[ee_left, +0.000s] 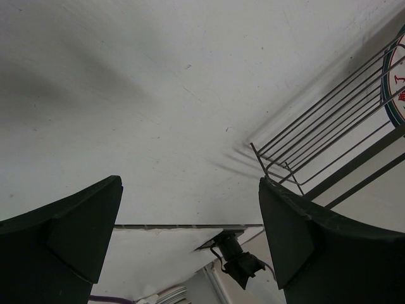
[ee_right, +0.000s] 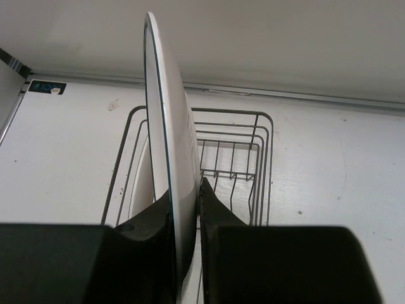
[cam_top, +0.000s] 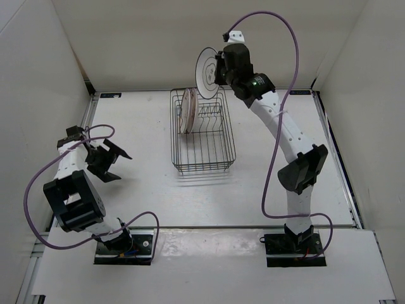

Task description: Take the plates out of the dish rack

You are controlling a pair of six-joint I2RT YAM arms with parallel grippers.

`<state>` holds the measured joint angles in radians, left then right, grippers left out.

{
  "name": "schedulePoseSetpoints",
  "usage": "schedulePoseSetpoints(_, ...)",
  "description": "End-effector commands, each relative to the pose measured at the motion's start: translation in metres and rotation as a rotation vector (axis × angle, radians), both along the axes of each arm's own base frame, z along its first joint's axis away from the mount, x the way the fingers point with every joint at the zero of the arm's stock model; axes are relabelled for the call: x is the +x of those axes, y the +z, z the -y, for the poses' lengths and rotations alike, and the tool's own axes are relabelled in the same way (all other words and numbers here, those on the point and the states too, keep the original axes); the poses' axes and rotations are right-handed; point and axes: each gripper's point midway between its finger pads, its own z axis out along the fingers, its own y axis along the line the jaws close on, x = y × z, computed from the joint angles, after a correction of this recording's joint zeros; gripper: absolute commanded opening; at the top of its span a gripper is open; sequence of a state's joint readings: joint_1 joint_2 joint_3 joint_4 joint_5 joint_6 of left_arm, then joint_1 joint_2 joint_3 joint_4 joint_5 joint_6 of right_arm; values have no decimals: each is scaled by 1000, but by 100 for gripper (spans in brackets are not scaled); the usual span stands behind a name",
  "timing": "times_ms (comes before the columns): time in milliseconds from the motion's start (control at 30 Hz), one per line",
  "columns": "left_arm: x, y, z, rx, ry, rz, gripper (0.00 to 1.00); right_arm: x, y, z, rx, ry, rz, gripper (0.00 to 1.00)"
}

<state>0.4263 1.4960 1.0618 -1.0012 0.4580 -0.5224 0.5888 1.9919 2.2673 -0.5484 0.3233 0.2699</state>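
place: robot lab test cell | evidence: white panel walls [cam_top: 158,38] behind right gripper [cam_top: 217,69]; white table [cam_top: 126,202] below it; cabled arms [cam_top: 278,120] bolted down

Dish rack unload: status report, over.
Right jaws shut on white round plate with thin dark rim, raised above dark wire dish rack. Left jaws open, empty, off to rack's left. Pink-patterned plates upright in rack; nothing blocking.

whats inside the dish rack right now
In the dish rack, pink-patterned plates stand on edge at its far left. They overlap, so their count is unclear. The rest is bare wire. The white plate is held above it in the right gripper.
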Motion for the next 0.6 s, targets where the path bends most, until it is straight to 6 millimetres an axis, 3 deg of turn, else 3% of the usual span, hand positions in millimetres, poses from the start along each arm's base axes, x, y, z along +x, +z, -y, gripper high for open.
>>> schedulePoseSetpoints(0,2,14,3,-5,3,60,100,-3,36,2,26,-3,105,0)
schedulePoseSetpoints(100,2,14,4,-7,4,60,100,-6,37,-1,25,8,103,0)
schedulePoseSetpoints(133,2,15,4,-7,2,62,100,-10,46,0,40,9,115,0)
schedulePoseSetpoints(333,0,11,7,-21,12,56,100,-6,36,2,7,-11,83,0)
schedulePoseSetpoints(367,0,9,7,-27,16,55,100,3,34,32,-49,-132,83,0)
schedulePoseSetpoints(400,1,9,7,-29,18,55,100,5,55,80,-14,-359,106,0)
schedulePoseSetpoints(433,1,10,8,-31,18,54,100,-18,31,125,-95,-445,-47,0)
schedulePoseSetpoints(467,3,11,10,-40,7,73,100,-21,71,261,44,-663,-13,0)
schedulePoseSetpoints(500,4,10,11,-43,8,78,100,-9,13,268,55,-613,-132,0)
schedulePoseSetpoints(533,4,7,11,-43,7,78,100,-4,34,288,116,-625,-28,0)
schedulePoseSetpoints(567,0,1,13,-45,7,48,100,-28,51,290,131,-613,23,0)
